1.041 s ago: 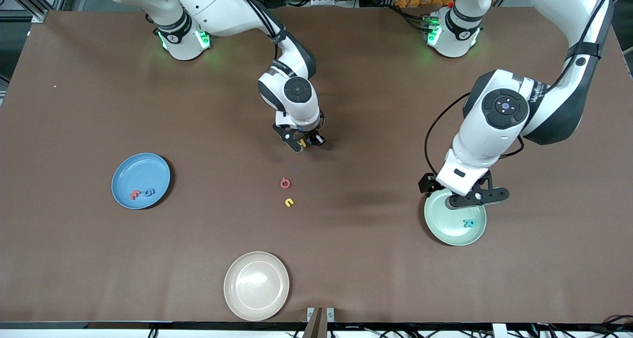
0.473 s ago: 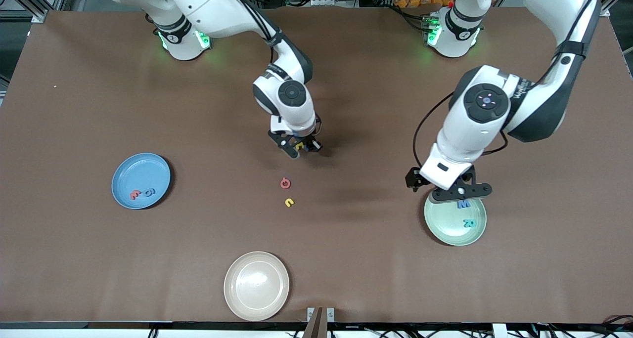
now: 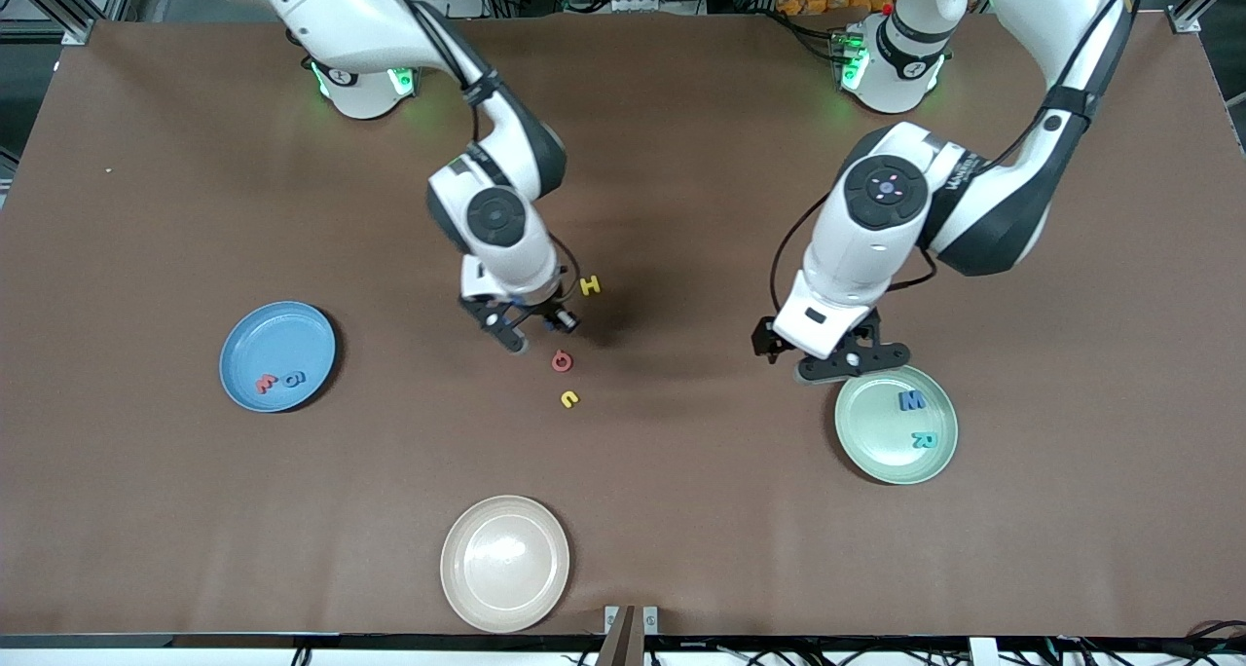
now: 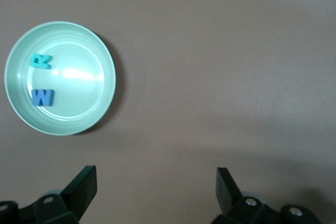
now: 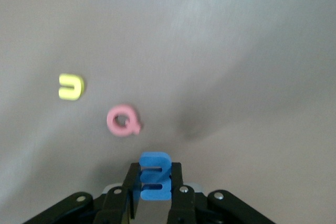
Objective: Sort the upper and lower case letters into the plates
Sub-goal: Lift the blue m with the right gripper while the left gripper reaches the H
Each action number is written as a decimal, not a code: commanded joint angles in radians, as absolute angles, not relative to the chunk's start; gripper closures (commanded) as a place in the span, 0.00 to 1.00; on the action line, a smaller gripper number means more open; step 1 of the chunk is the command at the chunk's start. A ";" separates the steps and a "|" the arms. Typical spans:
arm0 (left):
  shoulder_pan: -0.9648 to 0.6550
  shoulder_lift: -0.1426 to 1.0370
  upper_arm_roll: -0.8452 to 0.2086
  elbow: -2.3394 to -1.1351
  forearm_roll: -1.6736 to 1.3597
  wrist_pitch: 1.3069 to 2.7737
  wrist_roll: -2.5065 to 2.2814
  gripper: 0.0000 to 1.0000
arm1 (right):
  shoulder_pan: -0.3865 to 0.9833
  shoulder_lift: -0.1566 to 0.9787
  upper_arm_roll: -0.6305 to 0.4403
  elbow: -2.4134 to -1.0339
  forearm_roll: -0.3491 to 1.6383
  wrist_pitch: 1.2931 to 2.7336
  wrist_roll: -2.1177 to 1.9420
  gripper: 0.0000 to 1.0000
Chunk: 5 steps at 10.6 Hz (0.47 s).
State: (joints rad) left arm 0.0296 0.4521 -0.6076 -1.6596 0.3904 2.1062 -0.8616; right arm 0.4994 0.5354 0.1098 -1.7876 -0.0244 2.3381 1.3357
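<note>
- Beige plate (image 3: 504, 563) sits at the counter (image 3: 681, 549) edge nearest the front camera, well apart from both claws.
- Mint green plate (image 3: 896, 425) lies just beside the left claw (image 3: 843, 365), nearer the camera than it; teal R (image 3: 923, 440) and blue W (image 3: 912, 401) lie in it, apart from each other, W the closer to the claw.
- Left wrist view: same plate (image 4: 60, 78) with R (image 4: 41, 61) and W (image 4: 42, 97) inside, bare brown counter beside it.
- Left claw hangs over bare counter just off the mint plate's rim, fingers (image 4: 84, 184) spread wide, holding nothing.
- Yellow u-shaped letter (image 3: 569, 399) lies on the counter near the right claw (image 3: 533, 331), nearer the camera than it.
- Red Q-like letter (image 3: 562, 360) lies just beside the right claw, between the yellow u-shaped letter and the claw.
- Blue plate (image 3: 277, 355) is well apart from the right claw, toward the right arm's end; a red letter (image 3: 265, 385) and a blue letter (image 3: 295, 379) lie side by side in it.
- Right claw (image 5: 154, 187) is over bare counter, clamped narrow on a small blue letter (image 5: 155, 176).
- Yellow H (image 3: 590, 285) lies on the counter near the right claw, farther from the camera than the red Q-like letter.
</note>
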 commanded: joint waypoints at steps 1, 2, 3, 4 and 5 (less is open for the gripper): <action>-0.064 0.497 -0.601 -1.645 0.396 2.095 -0.966 0.00 | 0.384 0.482 0.132 -1.799 -0.023 2.274 1.174 1.00; -0.119 0.532 -0.588 -1.608 0.397 2.095 -1.047 0.00 | 0.339 0.463 0.132 -1.798 -0.023 2.245 1.099 1.00; -0.162 0.567 -0.581 -1.579 0.397 2.095 -1.110 0.00 | 0.295 0.450 0.132 -1.799 -0.025 2.223 1.007 1.00; -0.198 0.598 -0.569 -1.557 0.402 2.095 -1.158 0.00 | 0.254 0.442 0.132 -1.799 -0.023 2.220 0.935 1.00; -0.256 0.620 -0.539 -1.551 0.422 2.095 -1.198 0.00 | 0.203 0.440 0.133 -1.798 -0.023 2.220 0.861 1.00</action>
